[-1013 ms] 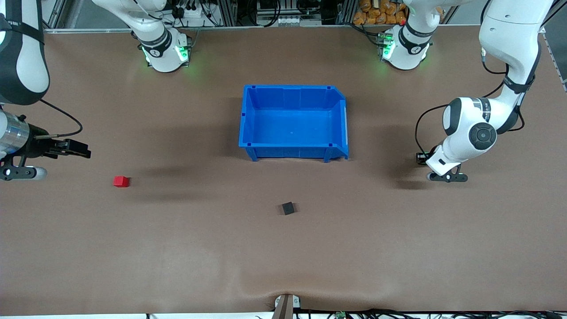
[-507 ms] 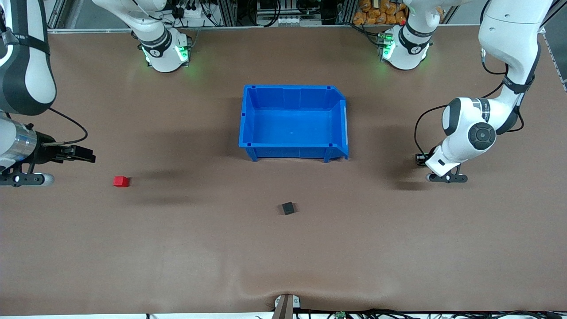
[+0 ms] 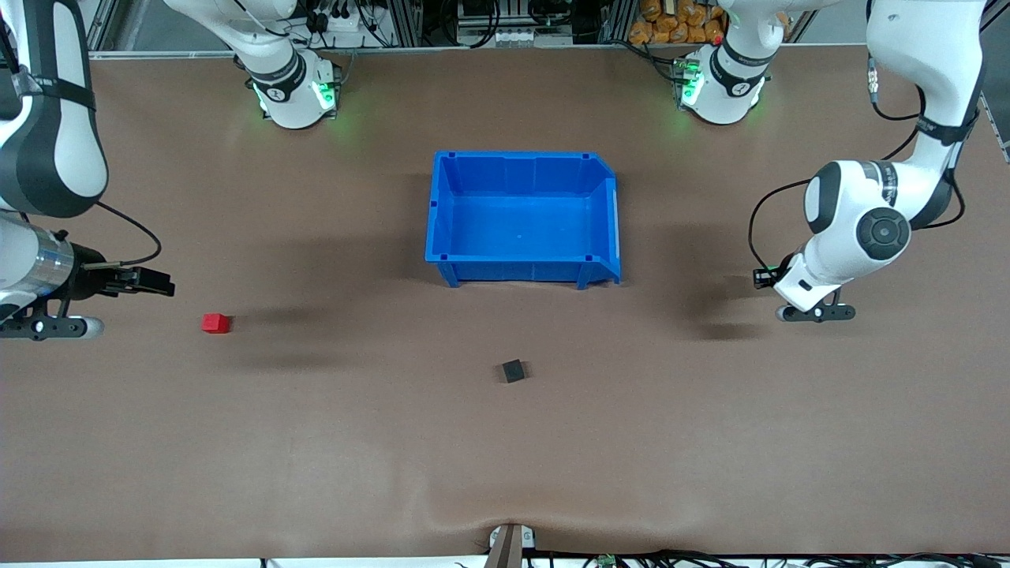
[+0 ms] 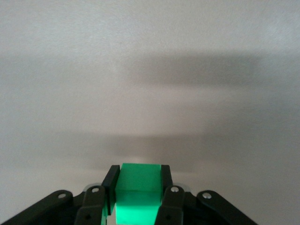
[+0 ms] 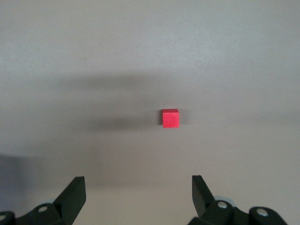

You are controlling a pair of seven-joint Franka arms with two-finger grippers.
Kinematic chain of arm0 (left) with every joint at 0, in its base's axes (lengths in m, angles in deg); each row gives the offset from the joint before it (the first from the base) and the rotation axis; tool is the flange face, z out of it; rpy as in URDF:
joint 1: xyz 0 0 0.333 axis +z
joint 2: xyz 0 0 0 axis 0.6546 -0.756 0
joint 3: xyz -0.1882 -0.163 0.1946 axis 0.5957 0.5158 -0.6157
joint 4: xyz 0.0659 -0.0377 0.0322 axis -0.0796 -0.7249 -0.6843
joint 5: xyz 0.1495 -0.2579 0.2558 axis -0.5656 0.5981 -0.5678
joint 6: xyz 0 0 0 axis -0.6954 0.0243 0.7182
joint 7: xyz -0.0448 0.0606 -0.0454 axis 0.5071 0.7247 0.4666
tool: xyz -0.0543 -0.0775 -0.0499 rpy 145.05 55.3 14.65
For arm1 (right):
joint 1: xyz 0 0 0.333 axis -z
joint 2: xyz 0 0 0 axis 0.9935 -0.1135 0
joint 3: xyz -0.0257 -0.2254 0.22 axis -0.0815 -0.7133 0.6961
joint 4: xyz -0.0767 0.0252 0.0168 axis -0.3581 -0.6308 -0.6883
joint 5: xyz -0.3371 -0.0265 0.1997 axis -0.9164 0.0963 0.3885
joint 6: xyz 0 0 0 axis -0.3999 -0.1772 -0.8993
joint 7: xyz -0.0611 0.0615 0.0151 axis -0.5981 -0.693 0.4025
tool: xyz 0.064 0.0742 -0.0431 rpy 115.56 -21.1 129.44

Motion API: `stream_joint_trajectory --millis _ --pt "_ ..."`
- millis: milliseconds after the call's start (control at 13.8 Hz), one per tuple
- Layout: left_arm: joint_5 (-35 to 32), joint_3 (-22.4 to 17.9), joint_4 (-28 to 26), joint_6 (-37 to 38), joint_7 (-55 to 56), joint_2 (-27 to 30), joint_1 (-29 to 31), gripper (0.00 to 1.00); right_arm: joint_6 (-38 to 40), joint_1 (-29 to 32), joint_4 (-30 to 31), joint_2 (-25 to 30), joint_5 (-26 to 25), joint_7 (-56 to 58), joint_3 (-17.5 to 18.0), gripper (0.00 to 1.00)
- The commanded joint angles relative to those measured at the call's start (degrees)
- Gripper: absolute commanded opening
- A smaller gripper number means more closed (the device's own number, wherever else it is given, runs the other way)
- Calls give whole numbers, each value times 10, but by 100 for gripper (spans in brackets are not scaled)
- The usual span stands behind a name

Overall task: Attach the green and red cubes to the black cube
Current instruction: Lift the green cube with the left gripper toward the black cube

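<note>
Up front, in the front view, the red cube [image 3: 215,323] sits on the table [image 3: 316,457] toward the right arm's end, well apart from the black cube [image 3: 513,370], which lies nearer the front camera than the blue bin [image 3: 522,272]. The right gripper [image 3: 142,281] hangs over the table close to the red cube, a little farther toward the right arm's end of the table. The left gripper [image 3: 764,277] is low over the table at the left arm's end, mostly hidden by its own wrist.

Next, the left wrist view shows the left gripper [image 4: 138,180] clenched on the green cube [image 4: 138,186], 1 finger [image 4: 110,180] pressed to each side of it, with bare table surface past it.

Last, the right wrist view shows the right gripper [image 5: 138,193] spread wide and holding nothing. The red cube [image 5: 170,118] rests on the table ahead of the 2 fingertips [image 5: 198,187], apart from both and closer in line with one of them than the middle of the gap.
</note>
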Motion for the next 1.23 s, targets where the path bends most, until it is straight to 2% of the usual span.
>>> stream_joint_trajectory --millis 0,217,507,796,941,1158 --pt "32 7 30 39 18 9 3 0 -14 10 -1 -13 -1 1 6 100" --pt "108 7 105 89 52 -5 -3 0 -19 12 -1 -23 -2 1 6 100" --pt "115 10 202 159 166 -36 -27 0 -28 22 -1 -39 -1 2 6 100" --pt "118 11 285 186 299 -81 -62 0 -50 29 -2 -56 -1 7 6 100" --pt "152 18 315 186 372 -101 -89 0 -54 30 -1 -65 -1 7 6 100" --pt "159 18 325 186 511 -109 -107 0 -64 30 -1 -77 -1 7 6 100"
